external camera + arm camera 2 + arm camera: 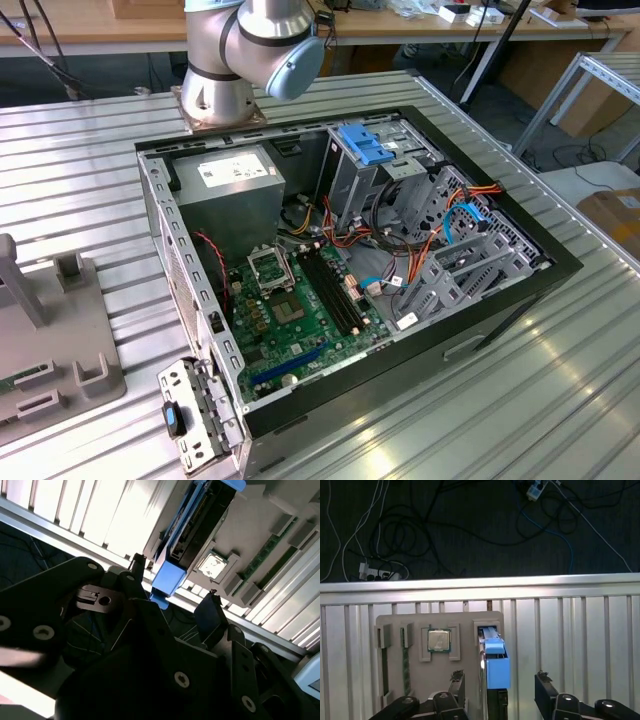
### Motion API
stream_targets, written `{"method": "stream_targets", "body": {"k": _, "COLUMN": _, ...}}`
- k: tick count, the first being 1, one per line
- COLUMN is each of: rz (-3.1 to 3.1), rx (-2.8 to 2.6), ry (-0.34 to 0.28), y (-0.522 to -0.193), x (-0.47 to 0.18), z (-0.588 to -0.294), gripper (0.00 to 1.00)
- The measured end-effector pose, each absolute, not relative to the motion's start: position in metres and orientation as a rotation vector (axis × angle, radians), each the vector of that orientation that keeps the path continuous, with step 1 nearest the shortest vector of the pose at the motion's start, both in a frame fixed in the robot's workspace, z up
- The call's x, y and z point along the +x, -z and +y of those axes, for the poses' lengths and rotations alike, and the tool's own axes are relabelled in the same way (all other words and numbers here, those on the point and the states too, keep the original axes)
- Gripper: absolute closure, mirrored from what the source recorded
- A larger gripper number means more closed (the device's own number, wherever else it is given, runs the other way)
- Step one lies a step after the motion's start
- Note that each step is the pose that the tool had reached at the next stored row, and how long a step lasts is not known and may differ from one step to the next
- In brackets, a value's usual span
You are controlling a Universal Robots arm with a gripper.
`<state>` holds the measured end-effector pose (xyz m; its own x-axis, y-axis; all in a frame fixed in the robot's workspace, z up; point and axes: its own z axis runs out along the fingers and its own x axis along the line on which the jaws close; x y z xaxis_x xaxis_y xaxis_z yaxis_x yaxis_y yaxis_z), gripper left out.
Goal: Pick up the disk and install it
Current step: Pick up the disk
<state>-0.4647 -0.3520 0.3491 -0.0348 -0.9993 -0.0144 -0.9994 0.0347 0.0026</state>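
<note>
Gripper (500, 677) links sit nearest the lens in both wrist views, black and bulky. Its fingers (457, 681) are spread, one on either side of the disk (492, 662), with a gap showing on each side; nothing is pinched. You find the disk standing on edge in a slot at one end of the grey tray (465, 617), blue carrier uppermost, just beside the pocket holding a chip (439, 640). The tray lies close to the table (570, 630) edge, with floor cables beyond.

Reading of the placement: stowed upright, the disk offers its two broad faces to the fingers, and the wide spread lets them pass around the carrier without knocking it. The pick looks not yet made.

View notes:
- The first wrist view gives you the tray layout and the gaps on both sides of the disk.
- The second wrist view adds the disk's dark flank inside the blue frame, seen along its length.
- The exterior view gives you the arm (250, 45) base at the table edge behind the open case (400, 370), the grey cage (350, 185) inside it, and the tray at the table edge on the exterior view's left, a narrow gap from the case.
</note>
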Motion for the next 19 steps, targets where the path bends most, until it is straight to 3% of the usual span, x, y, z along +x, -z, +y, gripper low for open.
{"method": "stream_targets", "body": {"k": 19, "rz": 2.254, "rx": -2.177, "ry": -0.019, "y": -0.333, "x": -0.465, "z": -0.352, "gripper": 0.34}}
